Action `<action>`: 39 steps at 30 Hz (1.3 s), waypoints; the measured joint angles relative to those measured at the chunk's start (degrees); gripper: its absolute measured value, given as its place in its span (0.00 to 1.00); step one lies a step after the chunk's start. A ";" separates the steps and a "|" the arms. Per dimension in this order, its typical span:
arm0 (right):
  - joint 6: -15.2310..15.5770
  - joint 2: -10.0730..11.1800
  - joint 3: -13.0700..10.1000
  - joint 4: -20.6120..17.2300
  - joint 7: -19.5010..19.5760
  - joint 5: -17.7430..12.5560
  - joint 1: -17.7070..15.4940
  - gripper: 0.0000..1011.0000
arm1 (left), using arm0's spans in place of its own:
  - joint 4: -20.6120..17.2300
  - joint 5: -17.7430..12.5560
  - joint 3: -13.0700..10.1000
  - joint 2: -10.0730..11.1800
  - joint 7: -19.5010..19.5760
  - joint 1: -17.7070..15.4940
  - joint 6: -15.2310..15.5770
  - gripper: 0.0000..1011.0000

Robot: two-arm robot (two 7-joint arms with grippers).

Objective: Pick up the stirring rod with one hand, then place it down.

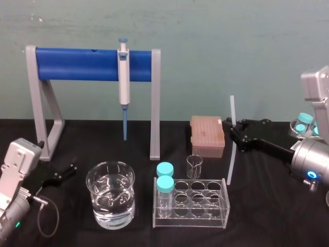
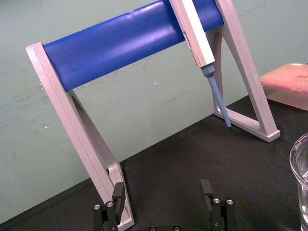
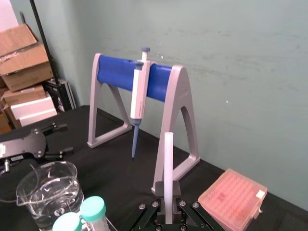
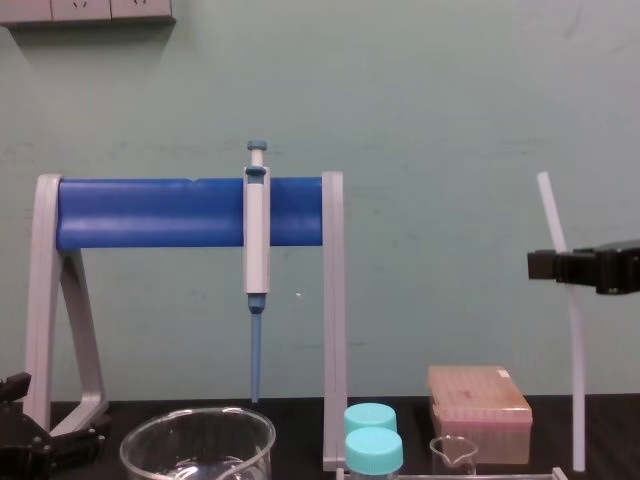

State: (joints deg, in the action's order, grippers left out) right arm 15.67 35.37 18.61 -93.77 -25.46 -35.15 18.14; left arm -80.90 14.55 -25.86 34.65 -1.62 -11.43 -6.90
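Translucent white stirring rod (image 1: pixel 230 159): long, thin, of uniform thickness. It stands near upright with its top leaning a little.

Location (head view, clear acrylic tube rack (image 1: pixel 190 222) as dial centre): between one and two o'clock, just beside the rack's end wall. The lower end is down near the black table (image 1: pixel 267 216); whether it touches cannot be told.

Black two-fingered right gripper (image 1: pixel 235 134): reaches in from three o'clock. Its slim fingers are closed flat on the rod above its middle, so the longer part hangs below the pinch. In the right wrist view the rod (image 3: pixel 167 173) rises straight from between the fingers.

Black left gripper (image 1: pixel 61 172): parked on the table at nine o'clock, by the foot of the grey-and-blue pipette stand (image 1: pixel 77 64). Its fingers are spread apart with nothing between them.

Handling, as judged:
- Weight: very light.
- Stiffness: somewhat flexible, as the chest view (image 4: pixel 572 380) hints at a slight bend at the grip.
- Surface: smooth and round, likely slippery, so it may swivel or slide in a flat two-finger pinch.
- Fragility: probably bends rather than snaps if knocked or levered.
- Best hold: near mid-length, fingers square across the shaft, moderate pressure.
- Laying down: the lower end would likely meet the table first. Nearest obstacles are the rack and, at twelve o'clock from it, the small clear glass beaker (image 1: pixel 194 165).
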 joint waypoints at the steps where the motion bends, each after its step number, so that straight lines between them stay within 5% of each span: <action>1: -0.06 0.09 -0.03 -0.16 0.05 -0.13 -0.01 0.07 | 0.00 0.00 0.00 0.00 0.00 0.00 0.00 0.99; 39: -1.81 2.39 0.20 -3.65 1.61 -2.60 -0.57 0.07 | 0.00 0.00 0.00 0.00 0.00 0.00 0.00 0.99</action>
State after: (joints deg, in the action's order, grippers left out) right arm 13.86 37.76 18.81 -97.41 -23.84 -37.75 17.57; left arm -80.90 14.55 -25.86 34.65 -1.62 -11.43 -6.90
